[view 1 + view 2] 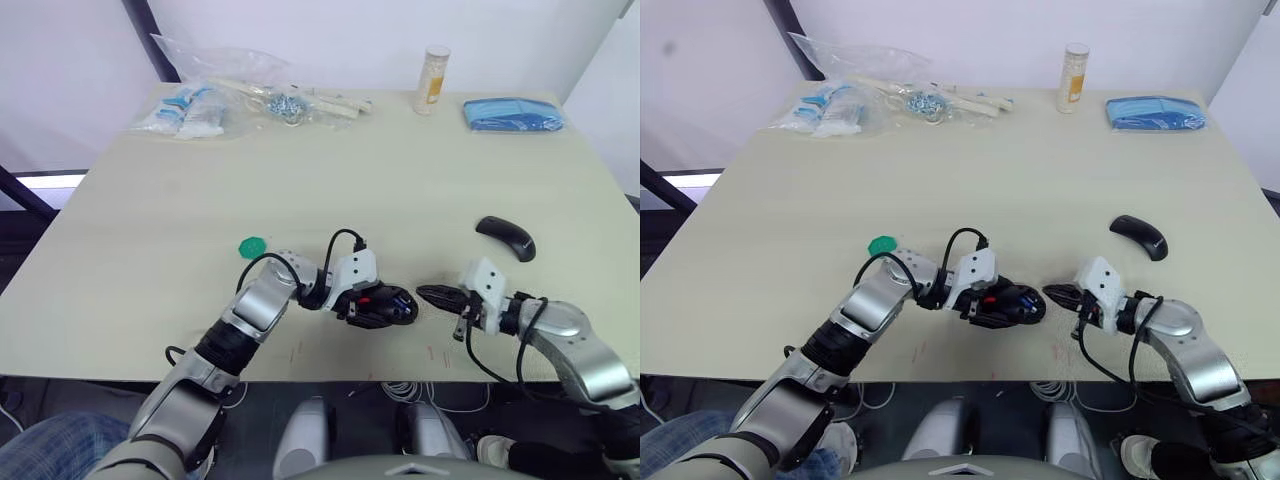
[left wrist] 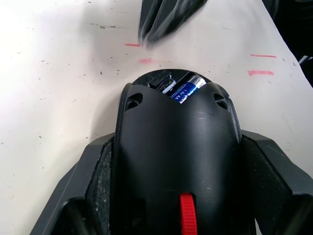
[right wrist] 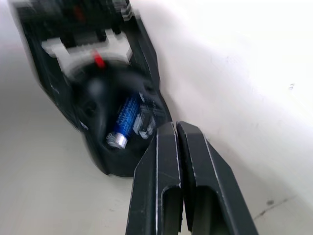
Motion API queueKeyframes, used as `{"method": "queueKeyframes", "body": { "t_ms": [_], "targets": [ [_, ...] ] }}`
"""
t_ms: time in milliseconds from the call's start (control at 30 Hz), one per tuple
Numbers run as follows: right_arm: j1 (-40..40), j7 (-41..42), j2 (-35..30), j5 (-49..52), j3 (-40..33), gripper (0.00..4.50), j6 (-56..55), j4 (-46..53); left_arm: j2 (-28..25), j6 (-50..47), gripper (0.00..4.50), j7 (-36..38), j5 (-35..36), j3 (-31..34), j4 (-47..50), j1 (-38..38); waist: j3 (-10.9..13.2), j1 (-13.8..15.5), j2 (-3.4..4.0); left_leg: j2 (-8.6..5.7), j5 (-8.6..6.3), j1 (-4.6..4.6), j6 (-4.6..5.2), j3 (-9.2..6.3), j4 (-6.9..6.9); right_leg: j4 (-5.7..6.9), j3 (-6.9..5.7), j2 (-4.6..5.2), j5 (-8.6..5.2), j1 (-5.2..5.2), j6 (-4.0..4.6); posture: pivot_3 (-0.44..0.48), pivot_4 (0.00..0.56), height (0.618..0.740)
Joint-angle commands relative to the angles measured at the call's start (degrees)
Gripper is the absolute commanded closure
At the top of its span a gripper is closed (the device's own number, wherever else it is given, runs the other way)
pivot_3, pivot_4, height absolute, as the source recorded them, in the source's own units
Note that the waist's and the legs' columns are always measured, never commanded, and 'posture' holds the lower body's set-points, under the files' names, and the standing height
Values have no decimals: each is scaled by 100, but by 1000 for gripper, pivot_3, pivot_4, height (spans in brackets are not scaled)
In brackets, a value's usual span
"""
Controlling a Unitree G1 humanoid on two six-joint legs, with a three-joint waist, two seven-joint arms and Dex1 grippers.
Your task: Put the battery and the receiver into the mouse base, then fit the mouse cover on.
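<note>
We saw the left pincer [image 1: 385, 308] pinching the mouse base [image 1: 388, 303] steady on the surface [image 1: 400, 180], battery [image 3: 124, 121] seated inside, while the right pincer [image 1: 428, 294], pressed together, hovered just beside, the mouse cover [image 1: 506, 237] lying apart.

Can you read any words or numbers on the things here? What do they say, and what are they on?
Nothing here can be read for sure.
Battery in the mouse base: white print on the blue wrap, too small and blurred to read.
Bottle at the table's far edge: an orange label, too small to read.
Plastic bags at the far left: blue and white packets inside, print too small to read.
Mouse cover: plain black, no text.
</note>
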State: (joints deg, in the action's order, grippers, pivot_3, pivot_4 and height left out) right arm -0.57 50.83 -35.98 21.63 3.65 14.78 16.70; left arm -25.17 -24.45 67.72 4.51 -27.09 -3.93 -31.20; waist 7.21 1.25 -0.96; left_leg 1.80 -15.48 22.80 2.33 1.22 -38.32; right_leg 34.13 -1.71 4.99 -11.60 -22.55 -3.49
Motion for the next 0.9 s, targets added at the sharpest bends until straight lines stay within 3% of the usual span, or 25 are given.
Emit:
{"method": "queueKeyframes", "body": {
  "t_ms": [33, 167, 267, 500, 767, 800, 867, 900],
  "targets": [
    [329, 453, -68, 666, -725, 4420, -334, 181, -5, -46, 1562, 14, -83, -148, -101, 92, 0, 5, 0, 0, 0, 0, 0, 0, 0, 0, 0, 0, 0, 0, 0, 0, 150, 740],
    [477, 823, -325, 759, -1028, 4420, -336, -211, -17, -15, 1562, 12, -91, -149, -106, 100, 0, -3, 0, 0, 0, -2, 0, 2, 0, 0, 2, 0, 0, 0, 0, 0, 150, 740],
    [557, 1889, -604, 1293, -1450, 3637, -577, -755, -45, 8, 1562, 37, -92, -145, -119, 89, 1, 6, 1, 0, 0, -3, 0, 1, 0, 0, 2, 0, 0, 0, 1, 0, 150, 740],
    [441, 3134, -681, 1403, -1768, 156, -1429, -1620, -86, -30, 1562, 79, -66, -130, -68, 73, 0, 0, 2, 0, 0, -5, 0, 1, 0, 2, 4, -2, 0, 2, 0, 0, 150, 740],
    [234, 3309, -375, 1239, -1721, 19, -2060, -2058, -107, 129, 1562, 47, -42, -10, -103, 9, 0, -16, 2, 0, 0, -7, 0, 1, -1, 5, 6, -3, 0, 1, 0, 0, 150, 740],
    [230, 3360, -328, 1271, -1724, 0, -2106, -2109, -111, 245, 540, 28, -61, 11, -107, -6, 1, -16, 4, 0, 0, -7, 0, 2, -1, 5, 6, -3, 0, 1, 0, 0, 150, 740],
    [237, 3506, -293, 1347, -1734, 0, -2131, -2191, -130, 282, 48, 76, 8, 84, -72, -34, 4, -2, 9, 0, 0, -7, -1, 4, -1, 6, 7, -2, 0, 1, 0, 0, 150, 740],
    [232, 3567, -279, 1381, -1745, 0, -2152, -2221, -132, 290, 48, 82, 54, 144, -44, -48, 4, 1, 9, 0, 0, -7, -1, 4, -1, 6, 7, -2, 0, 1, 0, 0, 150, 740]
  ]
}}
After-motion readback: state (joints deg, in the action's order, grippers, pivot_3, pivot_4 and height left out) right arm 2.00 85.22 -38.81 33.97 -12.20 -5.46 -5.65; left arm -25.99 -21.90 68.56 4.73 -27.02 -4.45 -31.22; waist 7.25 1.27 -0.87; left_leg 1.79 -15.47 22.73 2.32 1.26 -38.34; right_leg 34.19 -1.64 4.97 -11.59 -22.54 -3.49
